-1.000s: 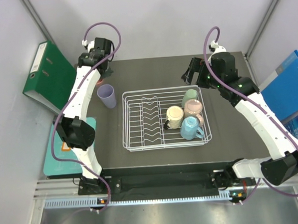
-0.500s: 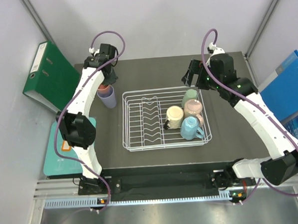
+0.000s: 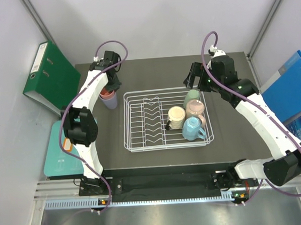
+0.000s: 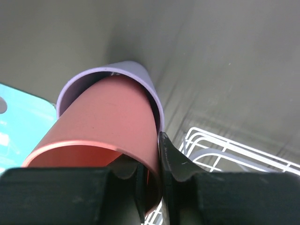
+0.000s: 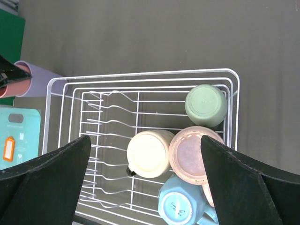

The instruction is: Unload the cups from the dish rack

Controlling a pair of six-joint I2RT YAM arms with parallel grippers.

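Note:
My left gripper (image 3: 108, 83) is shut on the rim of a salmon-pink cup (image 4: 103, 126), one finger inside and one outside. That cup is nested in the lavender cup (image 4: 140, 75), which stands on the table left of the dish rack (image 3: 125, 129). The lavender cup also shows in the top view (image 3: 108, 100). My right gripper (image 3: 193, 80) is open and empty, hovering above the rack's far right corner. In the rack (image 5: 140, 75) lie a mint green cup (image 5: 206, 104), a pink cup (image 5: 193, 154), a cream-yellow cup (image 5: 148, 153) and a light blue cup (image 5: 180, 206).
A green binder (image 3: 50, 75) leans at the far left. A teal board (image 3: 61, 152) lies on the table's left edge. Blue folders (image 3: 288, 87) stand at the right. The rack's upright prongs (image 3: 151, 115) fill its middle.
My left gripper has moved nearer and down with the salmon-pink cup, which now sits inside the lavender cup. The right gripper has barely shifted.

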